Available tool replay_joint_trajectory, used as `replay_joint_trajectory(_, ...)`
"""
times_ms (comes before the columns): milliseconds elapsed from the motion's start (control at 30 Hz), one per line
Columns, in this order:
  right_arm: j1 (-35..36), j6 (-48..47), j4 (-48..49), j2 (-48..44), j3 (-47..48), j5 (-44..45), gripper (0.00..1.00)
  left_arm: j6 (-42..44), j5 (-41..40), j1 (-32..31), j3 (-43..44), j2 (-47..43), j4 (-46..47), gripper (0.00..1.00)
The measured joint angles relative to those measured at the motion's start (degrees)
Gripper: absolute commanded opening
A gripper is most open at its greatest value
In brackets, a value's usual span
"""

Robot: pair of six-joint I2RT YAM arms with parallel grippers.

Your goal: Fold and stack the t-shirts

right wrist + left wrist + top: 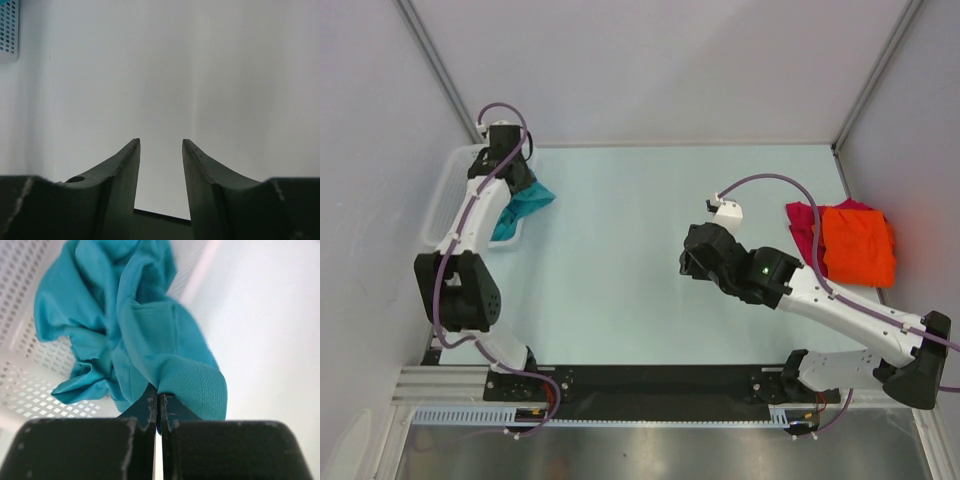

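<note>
Clamped tight in the left gripper (159,402): a fold of the teal shirt (125,330), crumpled, spilling over the white basket (445,195) rim at the left edge of the bench (620,200), yet to be folded. Stacked far right: orange shirt (858,245) on magenta shirt (802,225), seemingly folded, hard to confirm from above. And the right gripper (160,145): parted, empty, hovering mid-bench.
</note>
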Motion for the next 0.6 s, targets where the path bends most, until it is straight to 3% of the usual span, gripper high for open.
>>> replay_joint_trajectory(167,-0.04,-0.02,0.76,0.50,-0.20,-0.28,0.45,2.45,-2.97,-4.66,0.50,-7.91,2.84,0.00)
replay_joint_trajectory(367,-0.09,0.00,1.49,2.71,-1.36,-1.57,0.45,5.64,-1.68,-5.14,5.14,-16.28,5.46,0.00)
replay_joint_trajectory(600,-0.09,0.00,2.49,3.96,-1.75,-2.67,0.44,7.45,10.97,-6.78,9.38,-25.75,5.92,0.00)
